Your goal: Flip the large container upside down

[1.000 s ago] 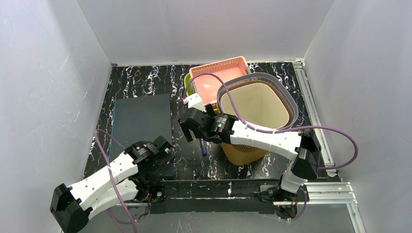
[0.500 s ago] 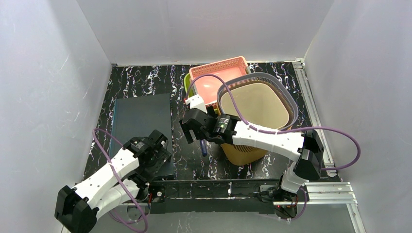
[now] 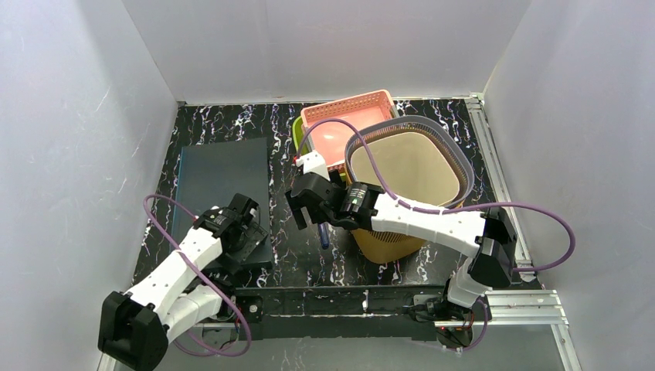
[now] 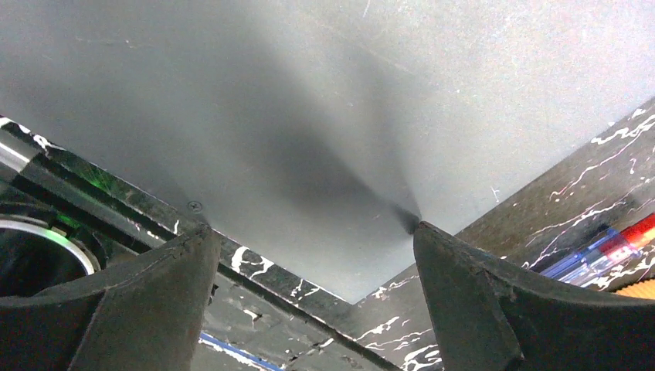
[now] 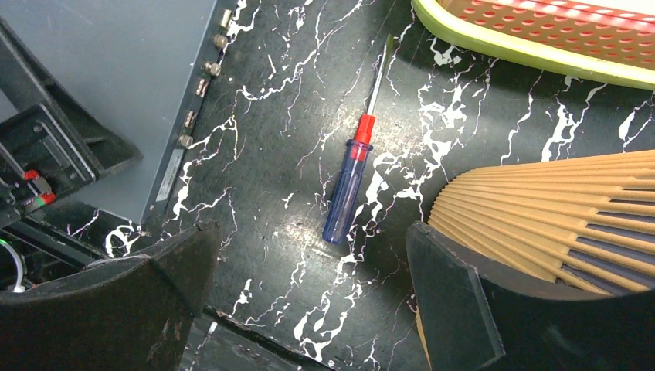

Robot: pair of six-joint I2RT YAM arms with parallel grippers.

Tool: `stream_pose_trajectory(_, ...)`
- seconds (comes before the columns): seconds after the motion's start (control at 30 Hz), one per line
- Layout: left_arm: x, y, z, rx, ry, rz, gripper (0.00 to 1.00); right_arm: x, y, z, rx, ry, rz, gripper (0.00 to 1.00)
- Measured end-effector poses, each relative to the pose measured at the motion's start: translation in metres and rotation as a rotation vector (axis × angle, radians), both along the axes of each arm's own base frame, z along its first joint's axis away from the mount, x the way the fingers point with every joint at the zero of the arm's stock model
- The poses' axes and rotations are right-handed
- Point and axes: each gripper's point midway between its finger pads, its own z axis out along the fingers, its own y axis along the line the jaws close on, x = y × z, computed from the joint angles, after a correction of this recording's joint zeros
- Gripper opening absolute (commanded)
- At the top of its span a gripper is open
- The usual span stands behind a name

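Note:
The large container (image 3: 405,166) is a tan ribbed bin with a grey rim, standing upright with its mouth up at the right middle of the table. Its ribbed side (image 5: 541,209) shows at the right of the right wrist view. My right gripper (image 3: 309,209) hangs open just left of the bin, its right finger close to the wall and nothing between its fingers (image 5: 309,239). Farther left and nearer the front edge, my left gripper (image 3: 247,232) stands open over the near corner of a flat grey panel (image 4: 309,93), with nothing held (image 4: 313,228).
A screwdriver (image 5: 347,185) with a blue and red handle lies on the black marbled table below the right gripper. A pink perforated basket (image 3: 347,108) nested in a green one (image 5: 502,46) stands behind the bin. The grey panel (image 3: 220,178) covers the left side. White walls enclose the table.
My left arm has moved slightly toward the back, together with the grey panel. The right arm and the bin have stayed put.

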Motion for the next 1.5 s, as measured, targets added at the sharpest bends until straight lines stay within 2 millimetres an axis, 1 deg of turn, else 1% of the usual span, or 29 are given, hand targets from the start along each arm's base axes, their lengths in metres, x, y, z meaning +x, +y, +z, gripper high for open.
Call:
stream_pose_trajectory(0.2,0.018,0.009,0.000,0.005,0.007,-0.007,0.92,-0.003,0.002,0.001,0.011,0.012,0.012,0.98)
stream_pose_trajectory(0.43,0.051,0.019,0.002,0.016,0.000,-0.038,0.92,-0.009,0.010,0.001,0.040,0.043,0.044,0.99)
stream_pose_trajectory(0.5,0.060,0.024,0.002,0.019,-0.002,-0.045,0.92,-0.011,0.013,0.001,0.049,0.052,0.055,0.99)
stream_pose_trajectory(0.57,0.067,0.033,0.002,0.020,-0.007,-0.037,0.93,-0.012,0.015,-0.001,0.052,0.064,0.064,0.99)
stream_pose_trajectory(0.63,0.073,0.043,0.002,0.021,-0.014,-0.024,0.95,-0.015,0.017,-0.004,0.050,0.079,0.075,0.99)
stream_pose_trajectory(0.7,0.078,0.049,0.002,0.023,-0.014,-0.033,0.97,-0.017,0.019,-0.008,0.050,0.094,0.085,0.99)
stream_pose_trajectory(0.87,0.091,0.052,0.003,-0.007,-0.001,-0.044,0.97,-0.020,0.026,-0.016,0.050,0.119,0.103,0.99)
stream_pose_trajectory(1.0,0.099,0.059,0.005,-0.043,-0.030,-0.010,0.96,-0.022,0.029,-0.019,0.054,0.133,0.114,0.99)
stream_pose_trajectory(1.13,0.106,0.066,0.006,-0.078,-0.024,0.019,0.95,-0.024,0.032,-0.021,0.059,0.146,0.128,0.99)
stream_pose_trajectory(1.27,0.115,0.070,0.007,-0.104,-0.018,0.031,0.95,-0.026,0.036,-0.029,0.048,0.164,0.140,0.99)
stream_pose_trajectory(1.5,0.140,0.079,0.008,-0.112,-0.039,0.040,0.95,-0.026,0.040,-0.028,0.064,0.165,0.145,0.99)
